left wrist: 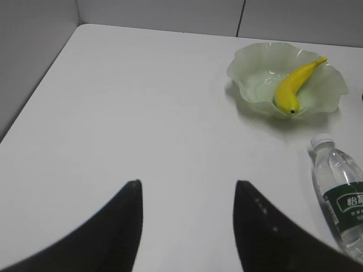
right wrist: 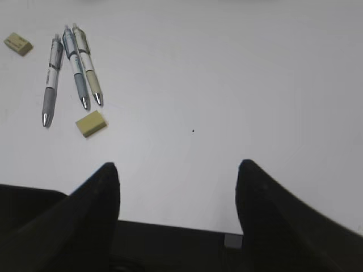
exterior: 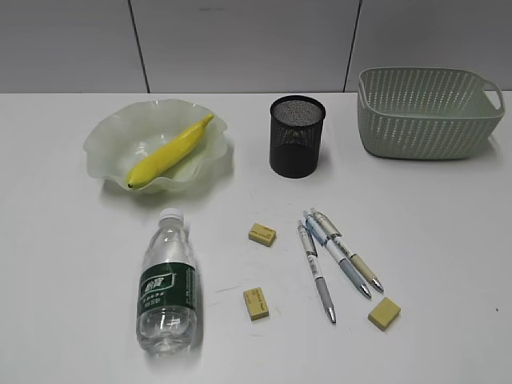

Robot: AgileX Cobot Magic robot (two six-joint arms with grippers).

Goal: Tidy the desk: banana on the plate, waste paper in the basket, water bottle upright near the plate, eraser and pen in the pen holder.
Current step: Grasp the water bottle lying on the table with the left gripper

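Exterior view, from a slant above the desk (exterior: 72,264). Banana (exterior: 170,153) lying inside the plate (exterior: 108,140) at rear left, dark tip toward the near rim. Pen holder (exterior: 296,136) upright at rear centre, basket (exterior: 428,112) at rear right, well apart from the plate. Water bottle (exterior: 168,284) on its side at front left, white cap pointing toward the plate, just short of its rim. Three pens (exterior: 340,260) side by side at front centre-right, tips toward the near edge. Three yellow erasers: eraser nearest the pen holder (exterior: 262,234), eraser beside the bottle (exterior: 256,303), eraser near the pen tips (exterior: 384,313). No arm visible in this view.

Left wrist view. Left gripper (left wrist: 187,218) at the bottom edge, dark fingers spread wide, only bare white desk between them. Plate with banana far beyond the jaws toward upper right; bottle off to the right of the right finger, outside the gap, not touching.

Right wrist view. Right gripper (right wrist: 177,195) likewise spread wide, holding nothing, bare desk between the fingers. Pens and one eraser up and to the left of the left finger, clear of the gap; a second eraser at the top-left corner.
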